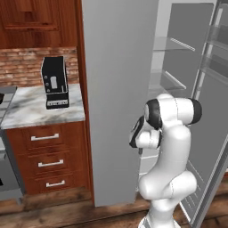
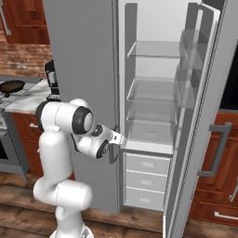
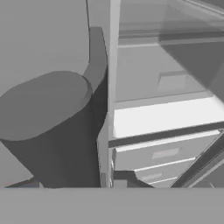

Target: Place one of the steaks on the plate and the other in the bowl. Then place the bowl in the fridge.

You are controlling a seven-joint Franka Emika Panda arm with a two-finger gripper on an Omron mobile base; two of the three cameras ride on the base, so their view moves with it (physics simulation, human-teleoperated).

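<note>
The fridge (image 2: 153, 116) door handle (image 3: 48, 118) is stiff and smooth; grip its middle. Whether the tool is clamped, I cannot tell.

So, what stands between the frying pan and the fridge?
The black coffee machine, on the marble counter, stands between the frying pan and the fridge, right beside its closed door. The right base view shows this.

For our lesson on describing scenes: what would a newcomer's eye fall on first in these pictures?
The tall grey fridge stands with its right door swung wide, baring glass shelves and white drawers. In front of it, the white arm bends towards the closed left door. A black coffee machine sits on the marble counter to the left.
</note>
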